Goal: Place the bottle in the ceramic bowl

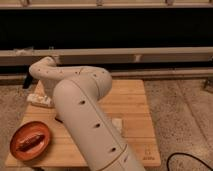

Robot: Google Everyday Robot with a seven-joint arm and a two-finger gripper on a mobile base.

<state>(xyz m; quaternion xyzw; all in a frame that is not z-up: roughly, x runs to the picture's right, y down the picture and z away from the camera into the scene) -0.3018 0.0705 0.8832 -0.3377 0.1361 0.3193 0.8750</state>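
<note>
One arm [82, 107] masking jaws by bottle [39, 100], grip unreadable, ceramic bowl [44, 144] front-left, dark brown long object inside, unclear what

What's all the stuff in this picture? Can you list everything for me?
table: one, light wood, middle of the view
ceramic bowl: one, orange-red, table's front left corner
long object: one, dark brown, lying in the bowl, unclear what it is
bottle: one, white, lying at the table's left edge, behind the bowl
small container: one, pale, on the table beside the arm
cable: one, black, on the floor, lower right
arm: one, white, bending over the table
pincer: one, at the arm's end, down by the bottle, mostly hidden
</note>
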